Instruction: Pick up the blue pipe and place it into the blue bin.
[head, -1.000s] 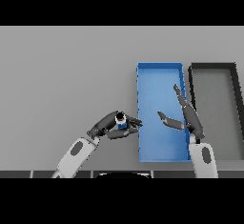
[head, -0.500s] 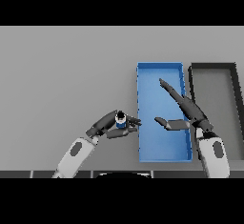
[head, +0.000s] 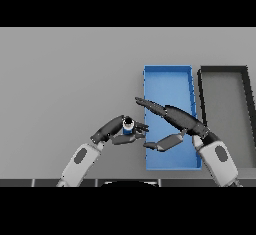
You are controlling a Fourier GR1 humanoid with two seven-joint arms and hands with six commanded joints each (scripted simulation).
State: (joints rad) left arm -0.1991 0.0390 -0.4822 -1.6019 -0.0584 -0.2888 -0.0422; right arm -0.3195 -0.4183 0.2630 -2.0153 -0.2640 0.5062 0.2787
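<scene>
Two hands near centre | left hand [head: 116, 131] curled round blue pipe [head: 128, 127], pipe mostly hidden, just left of blue bin [head: 167, 79] | right hand [head: 172, 119] empty, fingers straight, covers bin's left wall | dark bin [head: 222, 71] cut off right, on grey surface [head: 65, 79]

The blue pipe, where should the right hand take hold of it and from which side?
The blue pipe stands upright in the left hand, its pale top and some of the blue below it free. The open right hand would probably best pinch that top, coming from the blue bin side.
</scene>
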